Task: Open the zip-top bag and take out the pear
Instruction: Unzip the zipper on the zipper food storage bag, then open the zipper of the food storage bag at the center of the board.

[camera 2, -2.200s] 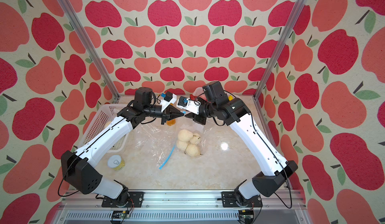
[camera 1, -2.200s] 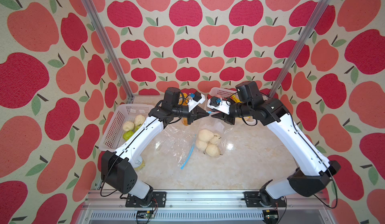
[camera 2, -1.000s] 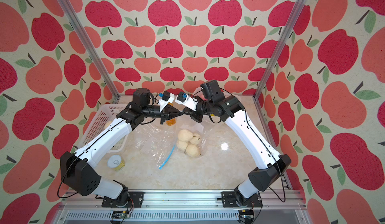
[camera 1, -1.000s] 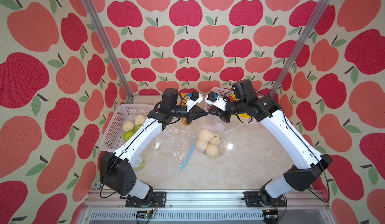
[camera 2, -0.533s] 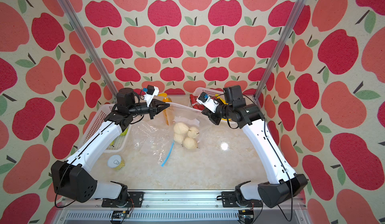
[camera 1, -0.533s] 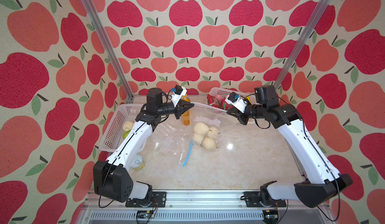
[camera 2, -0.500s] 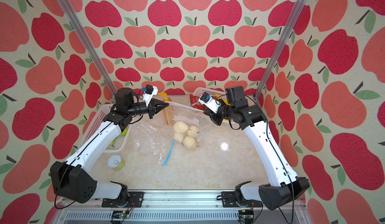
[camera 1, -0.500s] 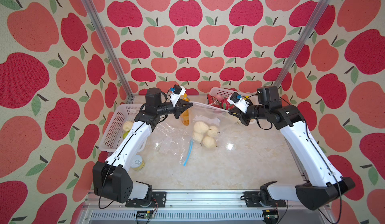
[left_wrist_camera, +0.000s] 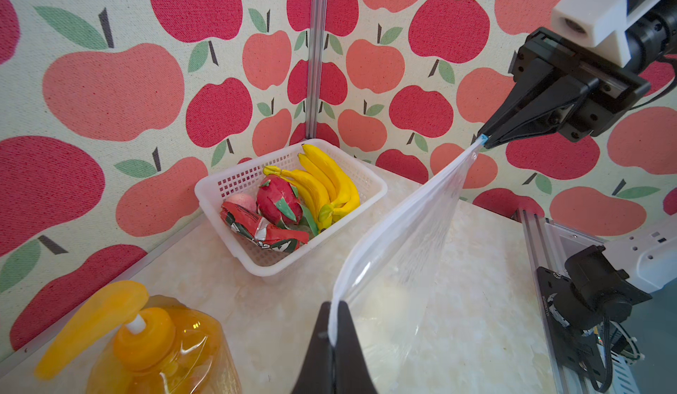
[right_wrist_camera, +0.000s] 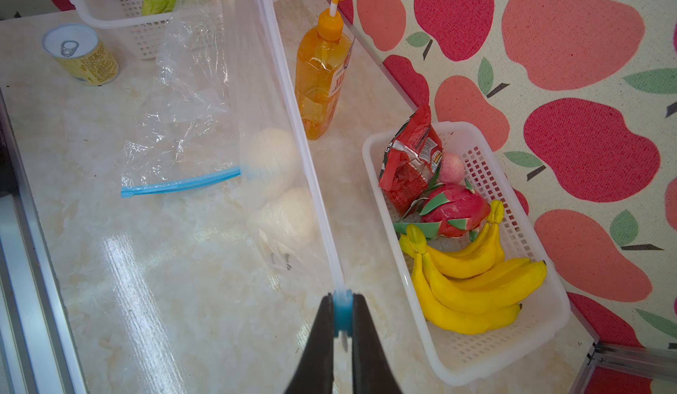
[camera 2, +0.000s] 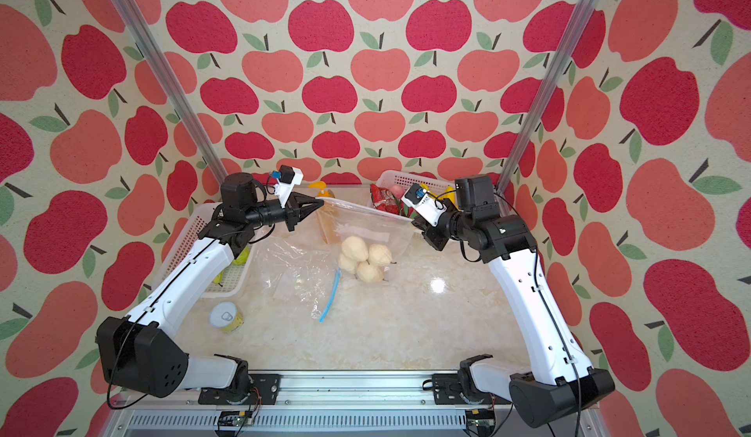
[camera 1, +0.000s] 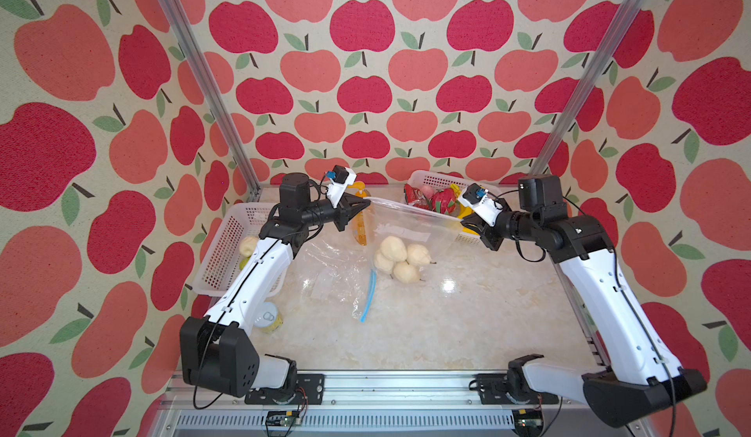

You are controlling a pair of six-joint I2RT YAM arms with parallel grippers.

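A: In a top view, why is the clear plastic zip-top bag [camera 1: 410, 227] strung taut over the marble tabletop [camera 1: 447, 325]?
B: Its rim is pinched at both ends, so the pale yellow pears [camera 1: 396, 256] sag inside its bottom, mid-table. Both arms reach inward, wrists facing each other.
A: Left wrist view?
B: The left gripper [left_wrist_camera: 335, 306] is clamped flat on the rim's corner.
A: Right wrist?
B: The right gripper [right_wrist_camera: 343, 300] squeezes the small blue zip slider [right_wrist_camera: 343, 315] at its end; the seal is probably run open.
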